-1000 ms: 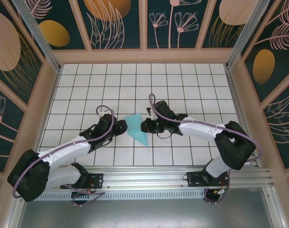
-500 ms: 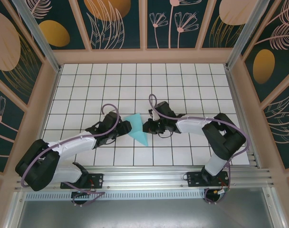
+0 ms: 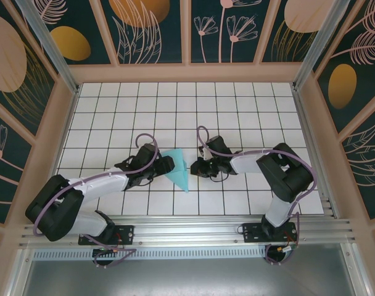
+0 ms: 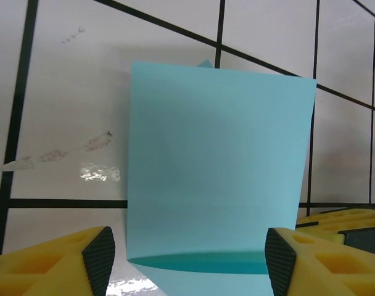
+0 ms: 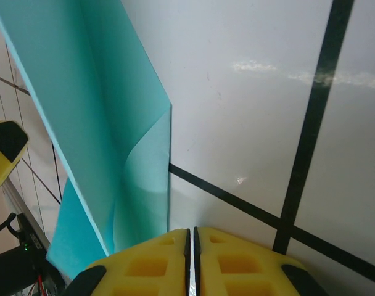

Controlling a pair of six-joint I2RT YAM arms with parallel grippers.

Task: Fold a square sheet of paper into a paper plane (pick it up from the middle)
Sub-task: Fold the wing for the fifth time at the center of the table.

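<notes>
The turquoise sheet of paper (image 3: 177, 169) lies folded into a narrow pointed wedge on the white tiles between my two grippers. My left gripper (image 3: 167, 165) reaches it from the left. In the left wrist view the folded paper (image 4: 218, 160) runs out from between the black pads (image 4: 100, 262), and the left gripper (image 4: 189, 264) is open, with a gap beside the left pad. My right gripper (image 3: 195, 166) sits just right of the paper. In the right wrist view the right gripper (image 5: 191, 246) is shut on nothing, with the paper's (image 5: 82, 117) raised flap to its left.
The tiled floor (image 3: 237, 117) stretches behind and to both sides, ringed by peach-framed walls (image 3: 187, 73). An aluminium rail (image 3: 193, 231) with the arm bases runs along the near edge. A yellow finger of the other gripper (image 4: 345, 223) pokes in at the right of the left wrist view.
My left gripper has slid right to the paper and its jaws have widened. The right gripper has drawn back a little to the right, off the paper. The paper now looks narrower.
</notes>
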